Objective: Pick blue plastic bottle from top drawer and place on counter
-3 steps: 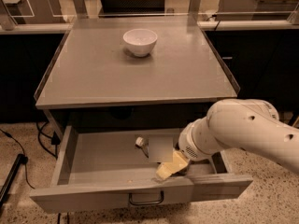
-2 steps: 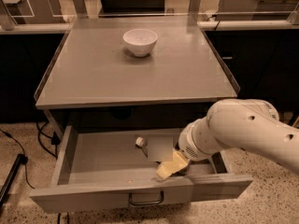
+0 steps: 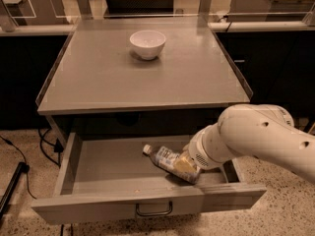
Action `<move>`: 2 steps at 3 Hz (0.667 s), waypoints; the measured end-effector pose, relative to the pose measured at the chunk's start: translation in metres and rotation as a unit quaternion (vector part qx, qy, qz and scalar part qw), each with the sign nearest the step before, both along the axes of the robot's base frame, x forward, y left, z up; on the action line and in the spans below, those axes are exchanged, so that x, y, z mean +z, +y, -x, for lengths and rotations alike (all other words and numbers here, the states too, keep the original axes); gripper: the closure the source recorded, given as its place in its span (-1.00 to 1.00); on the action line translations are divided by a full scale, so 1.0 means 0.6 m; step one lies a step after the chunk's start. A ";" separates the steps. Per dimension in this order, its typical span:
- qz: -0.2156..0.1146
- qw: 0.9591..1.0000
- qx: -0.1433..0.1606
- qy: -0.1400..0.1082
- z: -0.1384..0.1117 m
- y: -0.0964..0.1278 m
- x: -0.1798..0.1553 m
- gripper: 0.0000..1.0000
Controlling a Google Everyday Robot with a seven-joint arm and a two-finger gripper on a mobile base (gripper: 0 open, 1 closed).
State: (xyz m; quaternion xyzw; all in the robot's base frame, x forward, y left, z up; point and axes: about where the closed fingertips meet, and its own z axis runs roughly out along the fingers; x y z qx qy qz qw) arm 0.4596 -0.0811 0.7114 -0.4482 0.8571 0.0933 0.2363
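At the far left, down low, speckled floor [image 3: 24, 215]. Next to it, the top drawer [image 3: 66, 168], wide open, with a small metal handle [image 3: 154, 210] in the middle of its front. Above the drawer, the flat grey worktop [image 3: 98, 82], with a white bowl [image 3: 147, 43] standing upright near the back. Inside the drawer, a bit right of the middle, the blue plastic bottle [image 3: 165, 159], tilted, white cap pointing left and toward the back. At the bottle's fat end, touching it, the hand [image 3: 186, 168]. Hard to tell if closed on the bottle or just resting against it. Further right, the big white arm [image 3: 256, 136], reaching down over the drawer's right side.
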 end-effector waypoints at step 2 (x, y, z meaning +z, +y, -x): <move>-0.002 1.000 -0.003 -0.014 -0.004 0.000 -0.004 -0.39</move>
